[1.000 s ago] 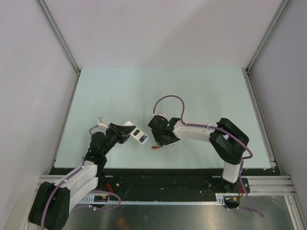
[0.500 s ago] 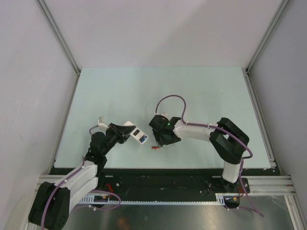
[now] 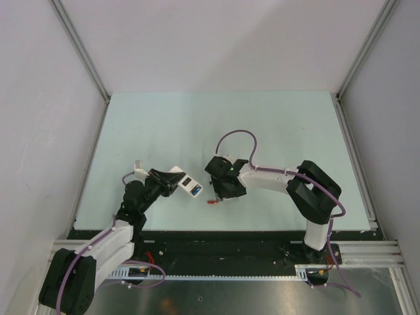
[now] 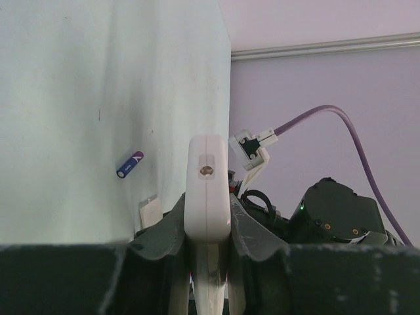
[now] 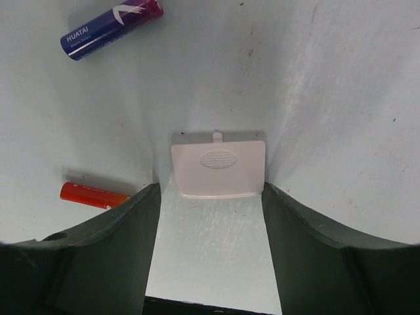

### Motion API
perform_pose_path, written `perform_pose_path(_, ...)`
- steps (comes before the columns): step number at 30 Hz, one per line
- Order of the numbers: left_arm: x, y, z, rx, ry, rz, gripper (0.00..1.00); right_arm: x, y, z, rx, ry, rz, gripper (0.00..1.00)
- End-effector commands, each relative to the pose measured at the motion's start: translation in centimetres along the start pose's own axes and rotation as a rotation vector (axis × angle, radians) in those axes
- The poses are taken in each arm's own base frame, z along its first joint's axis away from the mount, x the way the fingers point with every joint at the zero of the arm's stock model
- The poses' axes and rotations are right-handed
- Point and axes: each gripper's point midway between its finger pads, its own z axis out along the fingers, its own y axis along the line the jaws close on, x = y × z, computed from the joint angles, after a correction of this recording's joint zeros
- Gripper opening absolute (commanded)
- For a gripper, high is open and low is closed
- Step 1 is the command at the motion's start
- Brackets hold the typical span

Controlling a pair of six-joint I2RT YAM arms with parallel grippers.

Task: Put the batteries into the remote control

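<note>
My left gripper [image 3: 172, 182] is shut on the remote control [image 3: 191, 187], a slim white bar held off the table. The left wrist view shows the remote control [image 4: 208, 190] edge-on between the jaws. My right gripper [image 5: 210, 190] is open and low over the table, its fingers standing either side of a small white battery cover [image 5: 218, 167] that lies flat. A red battery [image 5: 92, 195] lies just left of the left finger, and a blue-purple battery [image 5: 111, 28] lies farther off. In the top view the red battery [image 3: 212, 203] lies by my right gripper [image 3: 220, 191].
The left wrist view also shows the blue-purple battery [image 4: 129, 164], the white cover [image 4: 149, 211] and the right arm [image 4: 335, 210] close behind the remote. The table's front edge [image 3: 223, 230] runs just near of both grippers.
The right gripper has turned a little in place and its jaws have narrowed slightly. The left arm and the remote have not moved.
</note>
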Motion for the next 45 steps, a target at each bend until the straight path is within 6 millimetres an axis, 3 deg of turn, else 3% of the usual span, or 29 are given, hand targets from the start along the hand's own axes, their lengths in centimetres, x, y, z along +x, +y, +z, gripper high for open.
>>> perform_pose_path(1,0.5,2.3,-0.7,-0.034,0.001,0.005,0.0,1.8,-2.0,1.6,0.074,0.058,0.009,0.64)
perform_pose_path(9,0.6,2.4,-0.7,-0.036,0.006,0.004,0.0,2.0,-2.6,1.7,0.08,0.065,0.006,0.54)
perform_pose_path(15,0.7,2.3,-0.6,-0.035,0.011,0.004,0.0,1.8,-3.0,1.4,0.087,0.051,-0.021,0.32)
perform_pose_path(20,1.0,2.6,-0.5,-0.047,0.033,0.015,0.0,0.9,-3.1,-2.0,0.073,-0.006,-0.032,0.08)
perform_pose_path(22,0.7,0.9,0.0,-0.015,0.041,0.027,0.0,0.7,-3.2,-4.2,0.054,-0.035,-0.034,0.0)
perform_pose_path(27,1.7,0.5,0.9,-0.025,0.099,0.056,0.0,1.7,-2.3,-9.3,-0.021,-0.085,-0.102,0.0)
perform_pose_path(35,3.4,-2.9,2.9,0.038,0.131,0.099,0.0,3.6,0.7,-17.7,-0.199,-0.075,-0.236,0.0)
perform_pose_path(39,4.1,-4.4,3.7,0.096,0.145,0.087,0.0,3.1,2.1,-19.5,-0.249,-0.08,-0.269,0.0)
perform_pose_path(45,5.2,-6.4,4.1,0.207,0.183,0.066,0.0,1.8,4.0,-19.3,-0.299,-0.087,-0.302,0.0)
